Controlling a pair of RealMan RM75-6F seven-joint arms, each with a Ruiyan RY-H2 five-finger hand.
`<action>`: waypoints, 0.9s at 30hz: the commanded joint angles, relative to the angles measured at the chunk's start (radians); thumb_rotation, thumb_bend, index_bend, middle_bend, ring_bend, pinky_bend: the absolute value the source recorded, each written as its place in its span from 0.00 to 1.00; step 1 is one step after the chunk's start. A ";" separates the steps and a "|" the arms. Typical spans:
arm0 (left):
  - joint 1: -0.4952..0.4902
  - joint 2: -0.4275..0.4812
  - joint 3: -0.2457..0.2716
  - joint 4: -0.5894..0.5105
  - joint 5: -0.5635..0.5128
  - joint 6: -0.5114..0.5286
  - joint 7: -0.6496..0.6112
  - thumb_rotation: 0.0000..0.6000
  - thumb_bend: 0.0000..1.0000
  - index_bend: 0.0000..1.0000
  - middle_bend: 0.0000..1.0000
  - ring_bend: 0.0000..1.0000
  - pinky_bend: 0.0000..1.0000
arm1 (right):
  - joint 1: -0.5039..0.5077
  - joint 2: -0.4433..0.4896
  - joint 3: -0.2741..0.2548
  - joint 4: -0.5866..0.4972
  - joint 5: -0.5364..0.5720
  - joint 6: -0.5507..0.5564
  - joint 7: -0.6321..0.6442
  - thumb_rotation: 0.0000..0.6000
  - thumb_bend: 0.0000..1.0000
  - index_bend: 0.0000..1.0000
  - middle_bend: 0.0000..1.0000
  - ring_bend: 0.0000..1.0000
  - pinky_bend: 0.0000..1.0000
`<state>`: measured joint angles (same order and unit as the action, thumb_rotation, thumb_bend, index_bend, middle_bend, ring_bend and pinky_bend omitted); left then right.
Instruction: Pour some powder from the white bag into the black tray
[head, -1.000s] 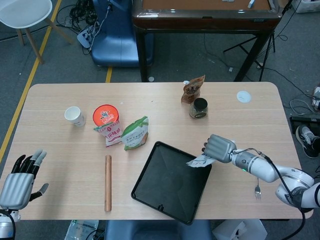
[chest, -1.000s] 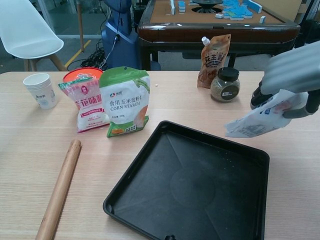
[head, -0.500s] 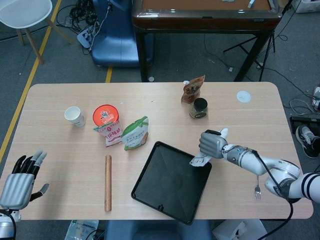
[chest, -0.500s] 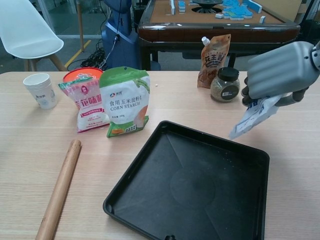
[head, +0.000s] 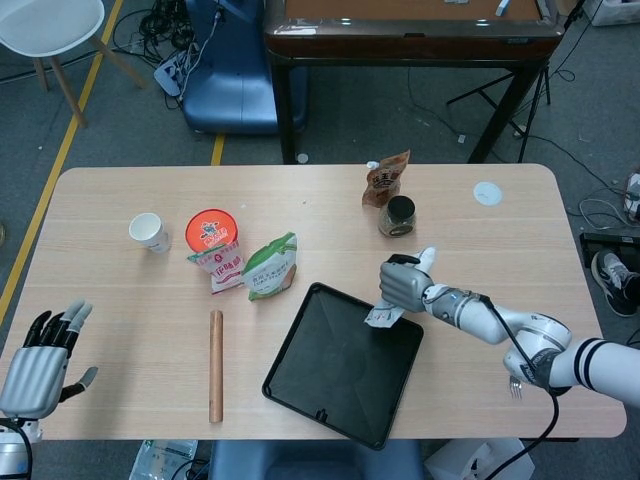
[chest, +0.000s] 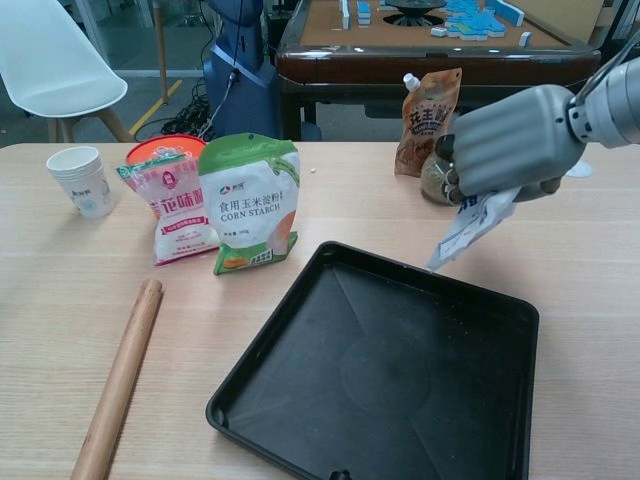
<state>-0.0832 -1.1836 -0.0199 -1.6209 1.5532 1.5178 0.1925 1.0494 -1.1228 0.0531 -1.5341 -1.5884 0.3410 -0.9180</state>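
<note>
Nearest the robot, the left hand (head: 35, 360) hovers off the black tray's (chest: 300, 400) left side at the table edge, its fingers spread and holding nothing. The right hand (chest: 510, 140) grips the white bag (chest: 468, 224) above the tray's far right rim, the bag tilted with its lower end pointing down toward the tray. Beyond the tray's far left corner stands a corn starch bag (chest: 250, 205), and past the right hand sit a dark-lidded jar (head: 397, 215) and a brown pouch (chest: 427, 105).
</note>
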 joint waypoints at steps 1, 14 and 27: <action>0.003 -0.004 0.002 0.005 -0.003 0.000 -0.004 1.00 0.21 0.07 0.09 0.13 0.07 | 0.005 -0.010 0.001 0.007 0.042 -0.008 -0.019 1.00 1.00 0.92 0.85 0.72 0.72; 0.010 -0.026 0.006 0.026 -0.006 0.004 -0.015 1.00 0.21 0.07 0.09 0.13 0.07 | 0.039 -0.060 -0.073 0.022 0.167 -0.043 -0.111 1.00 1.00 0.95 0.87 0.75 0.72; 0.006 -0.027 0.002 0.027 -0.008 -0.001 -0.013 1.00 0.21 0.07 0.09 0.13 0.07 | 0.096 -0.020 -0.123 -0.013 0.320 0.037 -0.173 1.00 1.00 0.96 0.88 0.77 0.72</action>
<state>-0.0770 -1.2099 -0.0180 -1.5943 1.5456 1.5170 0.1790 1.1375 -1.1439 -0.0585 -1.5395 -1.2783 0.3708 -1.0810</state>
